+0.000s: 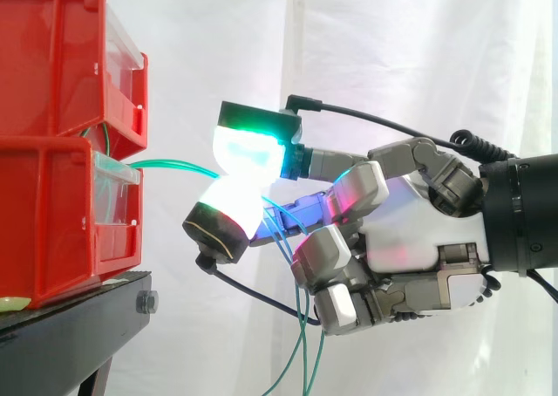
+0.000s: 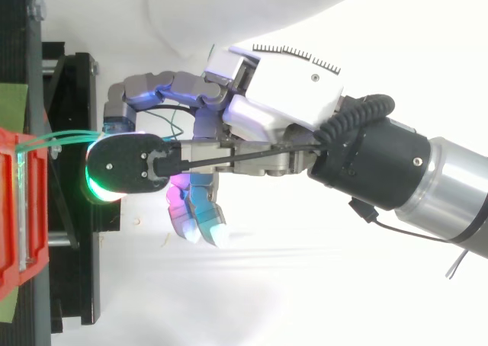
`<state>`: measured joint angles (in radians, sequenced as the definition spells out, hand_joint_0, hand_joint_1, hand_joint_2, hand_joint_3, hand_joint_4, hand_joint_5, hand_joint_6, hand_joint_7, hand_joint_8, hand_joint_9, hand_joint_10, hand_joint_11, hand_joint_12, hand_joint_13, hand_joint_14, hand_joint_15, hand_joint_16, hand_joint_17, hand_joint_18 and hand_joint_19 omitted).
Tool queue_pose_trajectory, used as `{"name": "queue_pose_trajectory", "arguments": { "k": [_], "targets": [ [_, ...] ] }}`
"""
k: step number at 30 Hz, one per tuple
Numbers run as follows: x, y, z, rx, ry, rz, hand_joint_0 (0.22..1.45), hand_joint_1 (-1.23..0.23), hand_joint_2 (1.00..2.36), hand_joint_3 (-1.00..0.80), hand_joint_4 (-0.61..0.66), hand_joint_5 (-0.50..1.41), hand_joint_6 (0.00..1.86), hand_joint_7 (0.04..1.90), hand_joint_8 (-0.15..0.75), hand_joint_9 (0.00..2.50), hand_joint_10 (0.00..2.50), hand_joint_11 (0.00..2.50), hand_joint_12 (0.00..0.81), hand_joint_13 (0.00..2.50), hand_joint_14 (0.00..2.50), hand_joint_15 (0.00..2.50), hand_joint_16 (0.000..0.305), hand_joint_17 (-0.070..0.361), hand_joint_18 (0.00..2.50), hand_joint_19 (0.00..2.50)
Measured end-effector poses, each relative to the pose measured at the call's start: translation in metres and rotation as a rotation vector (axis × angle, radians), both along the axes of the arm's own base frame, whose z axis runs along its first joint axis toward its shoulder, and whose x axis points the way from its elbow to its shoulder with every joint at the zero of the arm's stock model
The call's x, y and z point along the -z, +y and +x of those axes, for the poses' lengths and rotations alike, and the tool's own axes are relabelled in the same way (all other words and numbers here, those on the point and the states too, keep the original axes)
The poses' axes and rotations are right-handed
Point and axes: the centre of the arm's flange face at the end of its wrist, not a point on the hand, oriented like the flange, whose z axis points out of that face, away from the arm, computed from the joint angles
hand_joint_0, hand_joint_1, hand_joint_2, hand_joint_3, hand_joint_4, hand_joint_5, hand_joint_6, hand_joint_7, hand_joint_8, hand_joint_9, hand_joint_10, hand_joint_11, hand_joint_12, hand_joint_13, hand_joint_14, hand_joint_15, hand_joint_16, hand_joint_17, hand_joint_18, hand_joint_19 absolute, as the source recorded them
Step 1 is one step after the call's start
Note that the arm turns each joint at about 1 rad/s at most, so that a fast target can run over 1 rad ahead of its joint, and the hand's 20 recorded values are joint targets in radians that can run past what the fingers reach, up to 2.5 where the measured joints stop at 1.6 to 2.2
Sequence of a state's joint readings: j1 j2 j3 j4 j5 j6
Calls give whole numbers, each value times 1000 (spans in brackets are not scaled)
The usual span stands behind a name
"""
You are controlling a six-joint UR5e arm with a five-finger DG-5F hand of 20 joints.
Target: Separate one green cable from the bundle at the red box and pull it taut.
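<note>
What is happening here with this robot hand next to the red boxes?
A robot hand is pinching a thin green cable between two of its glowing fingertips, just beside the stacked red boxes on a black stand. The cable runs from the lower box across to the pinch with a slight curve, so it does not look fully taut yet. More green cables hang loose below the hand.
</note>
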<state>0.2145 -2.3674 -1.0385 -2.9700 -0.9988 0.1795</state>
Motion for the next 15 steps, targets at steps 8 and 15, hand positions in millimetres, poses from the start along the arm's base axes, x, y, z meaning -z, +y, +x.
{"name": "queue_pose_trajectory", "arguments": {
  "k": [8, 15],
  "targets": [
    [2, -1, -3, 6, 23, -5, 609, -563, 1000, -500, 151, 126, 500, 1436, 230, 1891, 20, 472, 378, 1462, 23, 786, 75, 169, 1354, 595],
    [2, -2, -5, 30, 38, -34, 344, -307, 1000, -500, 215, 127, 502, 1436, 303, 1861, 10, 228, 448, 1523, 18, 628, 104, 234, 1557, 419]
  ]
}}
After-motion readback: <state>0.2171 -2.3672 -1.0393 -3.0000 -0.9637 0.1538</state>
